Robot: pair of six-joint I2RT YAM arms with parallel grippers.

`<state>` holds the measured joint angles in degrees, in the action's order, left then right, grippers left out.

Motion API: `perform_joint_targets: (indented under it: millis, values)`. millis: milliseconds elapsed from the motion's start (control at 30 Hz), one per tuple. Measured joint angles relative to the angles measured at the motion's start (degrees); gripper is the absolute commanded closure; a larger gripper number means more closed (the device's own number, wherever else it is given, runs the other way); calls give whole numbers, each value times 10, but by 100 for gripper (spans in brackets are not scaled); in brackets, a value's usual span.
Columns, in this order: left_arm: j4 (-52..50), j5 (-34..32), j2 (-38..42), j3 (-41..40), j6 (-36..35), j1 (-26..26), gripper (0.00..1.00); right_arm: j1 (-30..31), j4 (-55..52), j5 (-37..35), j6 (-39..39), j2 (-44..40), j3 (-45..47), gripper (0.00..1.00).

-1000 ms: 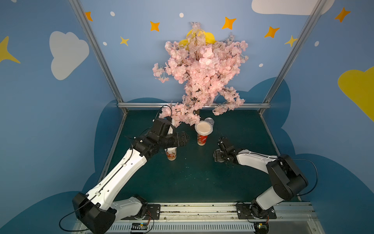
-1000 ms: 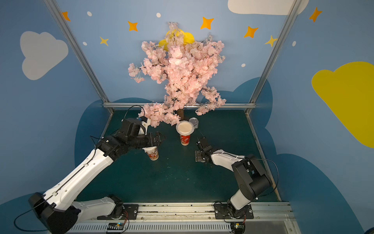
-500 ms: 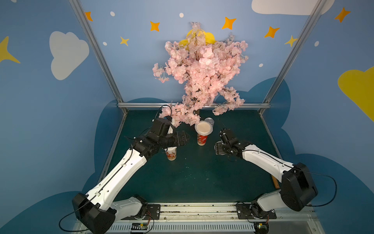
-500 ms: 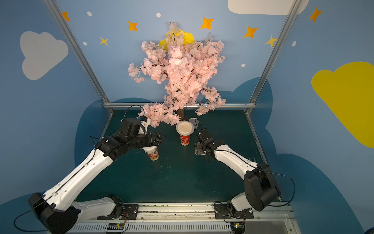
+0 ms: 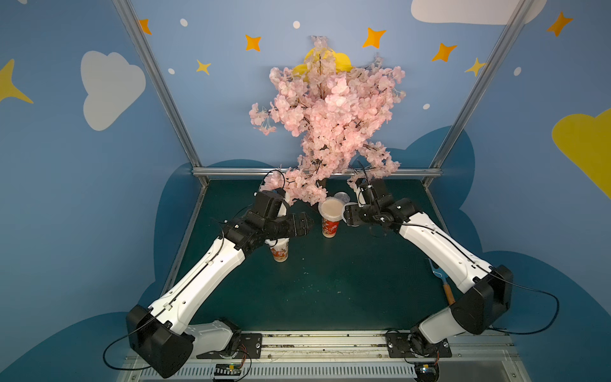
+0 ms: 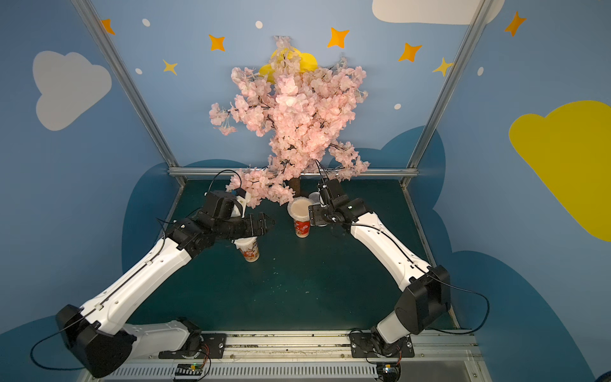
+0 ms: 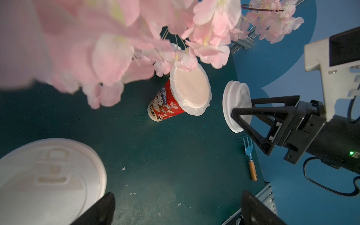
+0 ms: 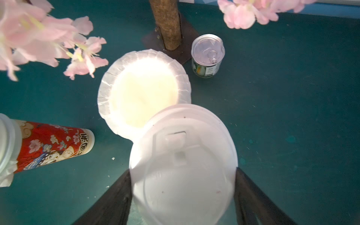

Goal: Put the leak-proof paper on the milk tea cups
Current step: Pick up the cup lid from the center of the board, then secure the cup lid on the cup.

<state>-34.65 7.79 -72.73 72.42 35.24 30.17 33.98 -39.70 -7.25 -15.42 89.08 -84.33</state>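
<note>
Hovering at about 9 o'clock from the middle of the green table [image 5: 330, 297], the left end effector [image 5: 303, 224] has its jaws spread wide with nothing between them. It hangs above and a little to the 3 o'clock side of the left milk tea cup [image 5: 280, 254]. That cup stands upright and wears a white plastic lid [image 7: 48, 181] pressed over its mouth. In the right wrist view a crinkled pale fringe [image 8: 5, 177] pokes out under the lid's rim; it looks like leak-proof paper, though only a scrap shows at the frame's edge.

Toward 12 o'clock, under the lowest pink branches of the blossom tree [image 5: 330, 115], stands the right milk tea cup [image 5: 330, 227], also upright. A round sheet of leak-proof paper [image 8: 144, 93] lies across its open mouth, with the scalloped edge drooping over the rim all the way round, and there is no lid on it. At 1 o'clock from this cup, beside the tree trunk [image 8: 167, 23], sits a small ring-pull can [image 8: 207, 56].

At 3 o'clock from that cup, the right end effector [image 8: 182, 172] grips a second white lid [image 8: 183, 161] by its opposite edges. The lid is held in the air next to the paper-covered mouth and is not set on it. In the left wrist view the two are clearly apart.

Near the table's 4 o'clock edge lies a blue fork [image 7: 248, 152] with a wooden handle, well apart from both cups.
</note>
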Motion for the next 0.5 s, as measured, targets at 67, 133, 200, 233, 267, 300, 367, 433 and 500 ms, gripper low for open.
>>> perform_joint_targets:
  millis: [67,133,200,233,267,300,367,433,500]
  values:
    - [3,2,-5,6,-1,0,0,0,-6,14,9,21,-24,22]
    - [8,4,-10,12,-1,0,0,0,-16,27,16,47,-62,22]
    - [10,6,-16,17,-2,0,0,0,-25,40,23,77,-106,22]
    - [12,6,-19,20,-2,0,0,0,-29,46,26,91,-127,22]
    - [14,7,-22,21,-3,0,0,1,-35,51,28,105,-149,22]
    - [15,8,-24,22,-3,0,0,1,-39,54,30,114,-162,22]
    - [16,10,-30,24,-3,0,0,2,-49,61,37,132,-186,22]
    - [17,12,-36,27,-4,0,0,4,-61,63,43,151,-210,22]
    - [17,13,-39,28,-4,0,0,7,-80,64,50,173,-241,22]
